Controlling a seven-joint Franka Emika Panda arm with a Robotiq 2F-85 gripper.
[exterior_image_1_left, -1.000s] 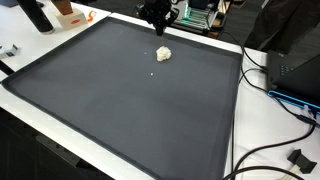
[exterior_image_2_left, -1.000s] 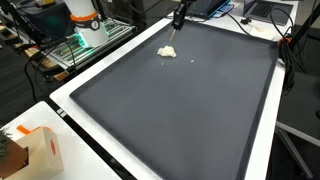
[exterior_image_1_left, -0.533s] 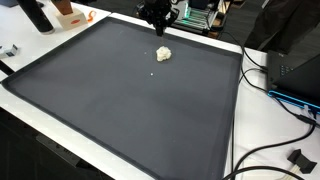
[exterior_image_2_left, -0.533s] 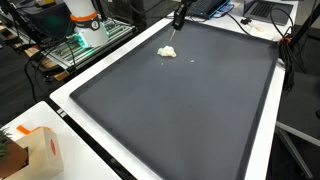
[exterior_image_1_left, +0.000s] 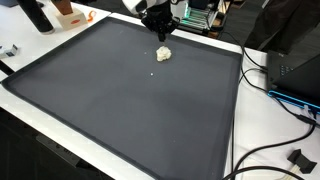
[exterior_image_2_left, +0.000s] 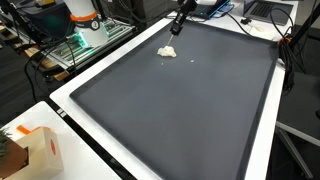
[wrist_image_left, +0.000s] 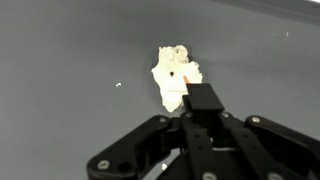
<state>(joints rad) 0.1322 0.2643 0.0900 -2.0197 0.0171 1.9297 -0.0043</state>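
The hand (exterior_image_1_left: 161, 33) hangs over the far part of a large dark mat (exterior_image_1_left: 120, 100) that covers most of the white tabletop (exterior_image_1_left: 238, 120). Below and in front of it lies a small pale, crumpled lump (exterior_image_1_left: 163, 54), cream-white and irregular. In both exterior views the hand is well above the lump (exterior_image_2_left: 168, 51), and does not touch it. The hand (exterior_image_2_left: 176, 28) reaches down from the far edge of the mat (exterior_image_2_left: 180, 110).

In the wrist view the black body of the hand (wrist_image_left: 200, 105) fills the lower half, with one dark finger (wrist_image_left: 205, 100) reaching up to the lower edge of the lump (wrist_image_left: 175, 75). The finger overlaps the lump's bottom right part. The fingers are nearly together.

A tiny white crumb (exterior_image_1_left: 152, 72) lies on the mat a little nearer the camera than the lump, apart from it; it also shows as a speck (wrist_image_left: 118, 85) in the wrist view, and in an exterior view as a dot (exterior_image_2_left: 194, 57) beside the lump.

Black cables (exterior_image_1_left: 275, 150) lie on the tabletop beside the mat. An orange and white box (exterior_image_2_left: 38, 148) stands on the tabletop (exterior_image_2_left: 70, 125) at a corner, outside the mat.
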